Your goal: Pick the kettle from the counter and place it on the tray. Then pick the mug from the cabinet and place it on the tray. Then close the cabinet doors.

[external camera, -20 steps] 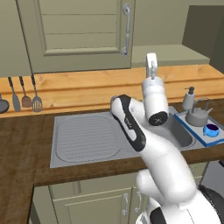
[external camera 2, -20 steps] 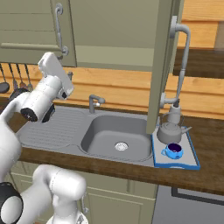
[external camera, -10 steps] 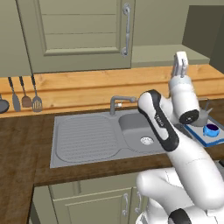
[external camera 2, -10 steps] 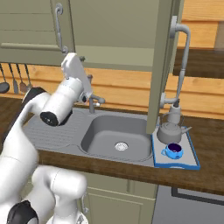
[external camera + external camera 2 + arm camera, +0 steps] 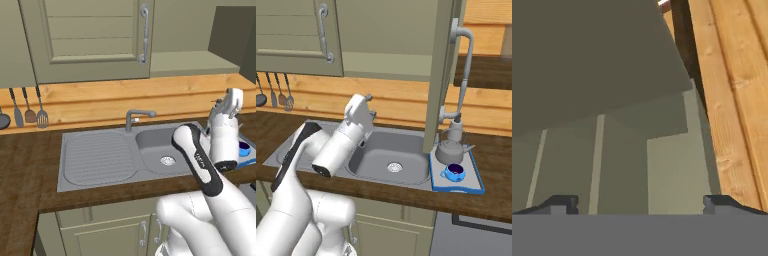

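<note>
The gripper (image 5: 639, 202) stands released, fingertips (image 5: 559, 202) wide apart and holding nothing, pointed up at the olive cabinet (image 5: 597, 65). The kettle (image 5: 450, 150) sits at the back of the tray (image 5: 476, 186), the blue mug (image 5: 455, 173) just in front of it near the tray's front edge. The tray lies on the counter (image 5: 491, 200) just right of the sink (image 5: 387, 160), and one of the cabinet doors (image 5: 442, 75) stands open, edge-on above the tray's left end

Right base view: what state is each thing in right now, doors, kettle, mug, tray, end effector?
Left cabinet door: shut.
Right cabinet door: swung open, edge toward the camera.
Kettle: upright on the tray.
Mug: upright on the tray, in front of the kettle.
Tray: on the counter, right of the sink.
End effector: open, holding nothing.
</note>
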{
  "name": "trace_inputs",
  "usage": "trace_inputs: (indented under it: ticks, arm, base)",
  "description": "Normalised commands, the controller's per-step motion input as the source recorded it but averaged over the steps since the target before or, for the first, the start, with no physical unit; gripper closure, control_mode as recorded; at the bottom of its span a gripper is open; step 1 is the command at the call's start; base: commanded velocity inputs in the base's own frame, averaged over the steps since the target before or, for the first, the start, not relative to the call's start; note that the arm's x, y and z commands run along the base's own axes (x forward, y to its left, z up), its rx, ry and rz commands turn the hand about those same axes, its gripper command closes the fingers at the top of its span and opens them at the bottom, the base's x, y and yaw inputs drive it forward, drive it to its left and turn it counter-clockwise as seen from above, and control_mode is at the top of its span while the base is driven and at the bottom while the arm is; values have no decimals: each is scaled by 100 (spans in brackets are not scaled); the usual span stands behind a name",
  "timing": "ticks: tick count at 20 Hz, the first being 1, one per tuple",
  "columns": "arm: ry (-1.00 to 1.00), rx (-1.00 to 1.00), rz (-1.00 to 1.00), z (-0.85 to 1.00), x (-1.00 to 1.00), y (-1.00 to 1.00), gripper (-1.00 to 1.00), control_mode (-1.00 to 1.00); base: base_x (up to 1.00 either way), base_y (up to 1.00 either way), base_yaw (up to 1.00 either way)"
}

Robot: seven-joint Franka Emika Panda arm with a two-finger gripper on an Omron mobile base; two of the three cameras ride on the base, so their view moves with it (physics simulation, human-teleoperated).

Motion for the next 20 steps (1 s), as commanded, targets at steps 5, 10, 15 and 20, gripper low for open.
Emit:
trace_inputs:
  ticks: [5,10,15,20]
  arm:
    - [-16,19,-12,17,-50,-53,-100,-100]
    - [-8,8,-2,-2,-34,-45,-100,-100]
    - [0,15,0,-49,-23,-34,-100,-100]
    - [-3,14,1,-2,-14,-45,-100,-100]
  base:
    - [0,0,0]
    - [0,0,0]
    - [0,0,0]
    - [0,0,0]
